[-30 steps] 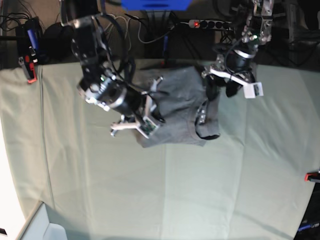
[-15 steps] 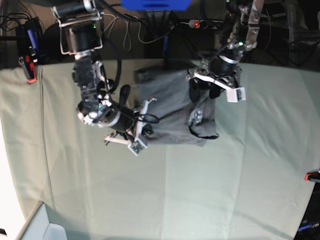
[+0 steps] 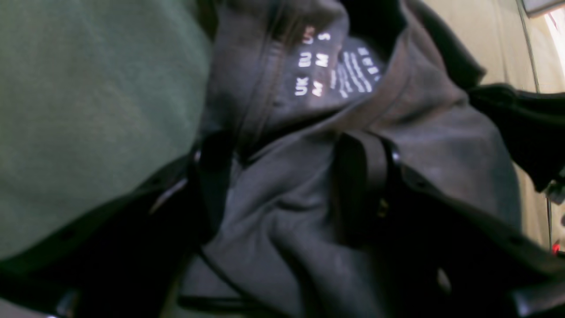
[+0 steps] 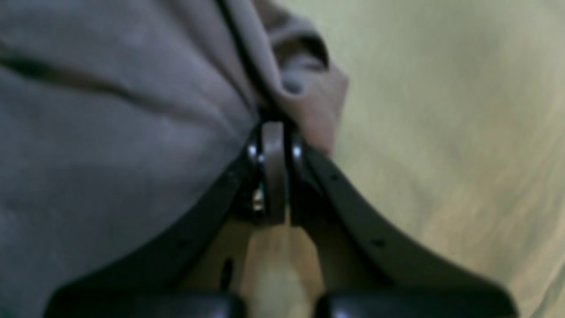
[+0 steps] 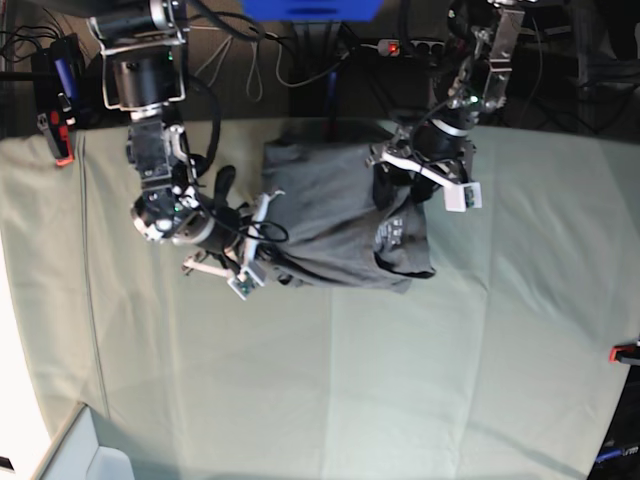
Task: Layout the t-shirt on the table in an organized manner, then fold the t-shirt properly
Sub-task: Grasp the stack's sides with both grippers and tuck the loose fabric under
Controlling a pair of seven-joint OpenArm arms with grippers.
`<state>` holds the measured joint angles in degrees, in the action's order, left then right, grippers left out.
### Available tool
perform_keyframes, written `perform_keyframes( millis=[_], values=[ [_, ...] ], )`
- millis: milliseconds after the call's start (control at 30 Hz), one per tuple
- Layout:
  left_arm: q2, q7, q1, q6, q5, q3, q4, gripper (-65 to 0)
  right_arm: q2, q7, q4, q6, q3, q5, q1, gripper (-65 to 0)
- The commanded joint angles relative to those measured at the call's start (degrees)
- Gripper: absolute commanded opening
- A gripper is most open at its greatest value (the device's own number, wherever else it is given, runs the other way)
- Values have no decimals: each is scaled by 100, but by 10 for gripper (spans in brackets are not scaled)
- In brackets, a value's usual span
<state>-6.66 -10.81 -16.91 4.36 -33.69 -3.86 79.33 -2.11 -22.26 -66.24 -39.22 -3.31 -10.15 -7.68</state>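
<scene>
The dark grey t-shirt (image 5: pixel 330 200) lies rumpled on the far middle of the table (image 5: pixel 500 350), its printed neck label facing up at its right side. My right gripper (image 5: pixel 274 252) is at the shirt's left edge, and in the right wrist view the right gripper (image 4: pixel 273 132) is shut on a fold of the t-shirt (image 4: pixel 110 132). My left gripper (image 5: pixel 397 185) is down on the shirt's right part. In the left wrist view its fingers (image 3: pixel 362 185) stand apart with bunched t-shirt (image 3: pixel 441 132) fabric between them, so it is open.
Red clamps sit at the table's left edge (image 5: pixel 62 150) and right edge (image 5: pixel 625 352). A power strip (image 5: pixel 420 47) and cables lie behind the table. A pale box corner (image 5: pixel 80 450) shows at the front left.
Both arms have moved left. The right gripper has dragged the shirt's left edge with it, spreading the fabric wider. The left gripper has shifted left over the shirt's right part.
</scene>
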Motion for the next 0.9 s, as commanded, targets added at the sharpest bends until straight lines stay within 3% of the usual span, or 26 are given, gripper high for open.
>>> perform_keyframes(
  millis=[0, 167, 300, 467, 667, 867],
  values=[
    [-7, 4, -98, 52, -20, 3, 203, -276, -40, 85, -71, -78, 10, 35, -98, -650],
    [-42, 4, -424, 43, -20, 21, 1153, -275, -145, 217, -695, -78, 10, 35, 122, -650],
    [-262, 4, -450, 34, -20, 39, 1592, -275, -145, 191, -1539, -78, 10, 35, 395, -650],
    [-112, -22, 16, 34, -20, 575, 907, -238, -145, 182, -2365, -78, 256, 26, 869, -650],
    [107, -1016, 737, 69, -29, 610, 45, -115, -136, 182, -2708, -78, 845, 26, 1221, -650],
    [318, -1174, 930, 78, -29, 619, -377, -110, -136, 182, -2778, -78, 1250, 26, 1432, -650]
  ],
)
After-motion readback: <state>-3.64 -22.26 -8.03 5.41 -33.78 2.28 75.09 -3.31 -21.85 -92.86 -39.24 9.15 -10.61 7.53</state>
